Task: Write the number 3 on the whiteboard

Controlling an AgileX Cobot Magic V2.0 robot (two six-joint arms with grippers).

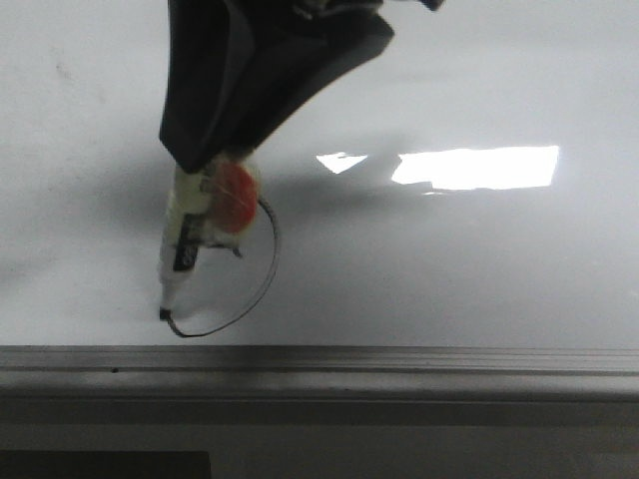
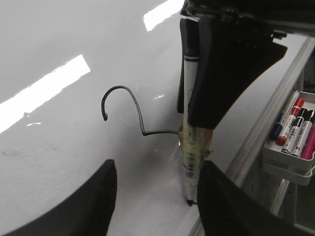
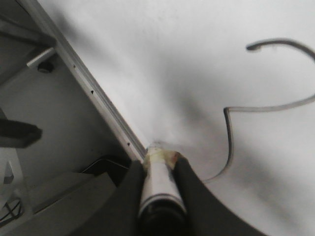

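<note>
The whiteboard point(image 1: 449, 269) is glossy pale grey. My right gripper point(image 1: 215, 160) hangs over it, shut on a white marker point(image 1: 185, 249) wrapped in tape with an orange patch. The marker's black tip touches the board at the end of the lower tail of the number 3 point(image 1: 277, 249). The right wrist view shows the right gripper point(image 3: 158, 160) clamped on the marker barrel point(image 3: 157, 187), with the number 3 point(image 3: 228, 128) beside it. My left gripper point(image 2: 157, 164) is open above the whiteboard point(image 2: 59, 147), close to the marker point(image 2: 189, 147). The number 3 point(image 2: 160, 132) shows its upper hook and angular middle.
The board's grey metal frame point(image 1: 399, 359) runs along the near edge, just below the marker tip. A small tray point(image 2: 290, 162) with several coloured markers sits beyond the frame. Bright light glare point(image 1: 479, 167) lies on the board to the right.
</note>
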